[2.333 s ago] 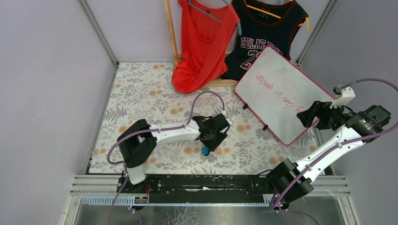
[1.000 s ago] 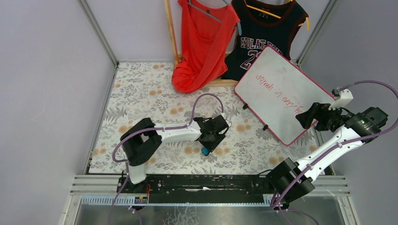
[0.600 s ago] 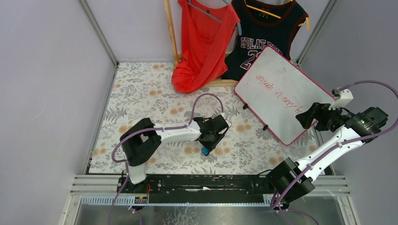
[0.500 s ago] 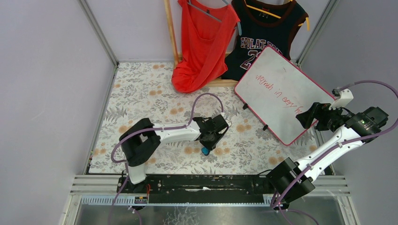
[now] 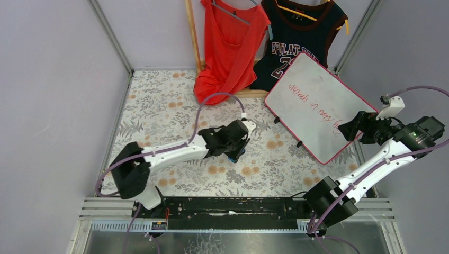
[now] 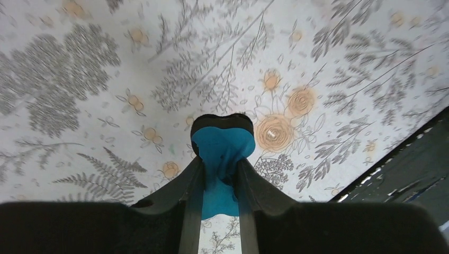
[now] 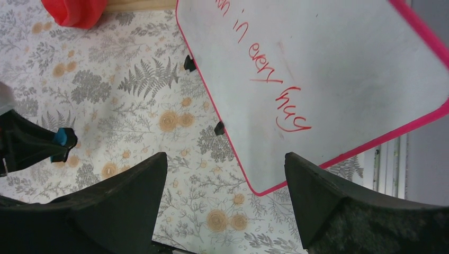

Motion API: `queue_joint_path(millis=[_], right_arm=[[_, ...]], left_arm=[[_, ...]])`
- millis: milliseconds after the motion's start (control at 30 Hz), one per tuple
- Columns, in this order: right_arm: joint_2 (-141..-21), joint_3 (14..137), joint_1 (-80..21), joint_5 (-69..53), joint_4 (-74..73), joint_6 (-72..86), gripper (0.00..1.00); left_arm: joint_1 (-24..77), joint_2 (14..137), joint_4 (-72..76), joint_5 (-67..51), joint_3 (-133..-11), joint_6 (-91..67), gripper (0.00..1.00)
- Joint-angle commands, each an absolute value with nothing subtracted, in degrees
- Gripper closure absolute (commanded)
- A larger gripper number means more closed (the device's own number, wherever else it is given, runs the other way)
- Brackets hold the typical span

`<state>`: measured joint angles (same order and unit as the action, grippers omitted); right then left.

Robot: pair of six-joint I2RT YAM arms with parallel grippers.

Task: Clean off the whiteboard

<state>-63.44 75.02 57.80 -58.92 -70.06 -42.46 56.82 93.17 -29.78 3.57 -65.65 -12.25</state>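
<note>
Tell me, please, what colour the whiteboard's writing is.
The writing on the whiteboard is red; the right wrist view shows it best.

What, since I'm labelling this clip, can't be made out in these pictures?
- Top view: the red writing on the whiteboard is partly hidden at its end by the right gripper.
- Right wrist view: the top edge cuts off the board and the writing's start.
- Left wrist view: the shut jaws hide the blue eraser's near end.
- Top view: the left gripper covers most of the eraser.
</note>
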Motion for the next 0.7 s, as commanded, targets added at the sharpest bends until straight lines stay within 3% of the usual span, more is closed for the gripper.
queue_joint_path(millis=[0,233,467,667], right_arm=[[-64.4,81.4,57.9,-58.7,-70.8,-39.7,0.12],[-72.4,97.2,57.9,-52.9,-72.5,-38.2,0.12],[-90.3,118.0,57.9,-50.6,-84.2,-43.4,0.15],[-94.9,121.4,57.9,-49.1,-84.3,-43.6,0.16]], left_arm=[[56.4,86.7,-18.2,6.5,-62.8,-7.3,1.00],[52.9,84.1,-11.3,4.1,-65.9,-8.0,1.00],[47.3,84.2,-4.7,-3.7,-68.1,-10.3,1.00],[44.9,86.7,-3.1,-6.5,-70.7,-10.6,1.00]])
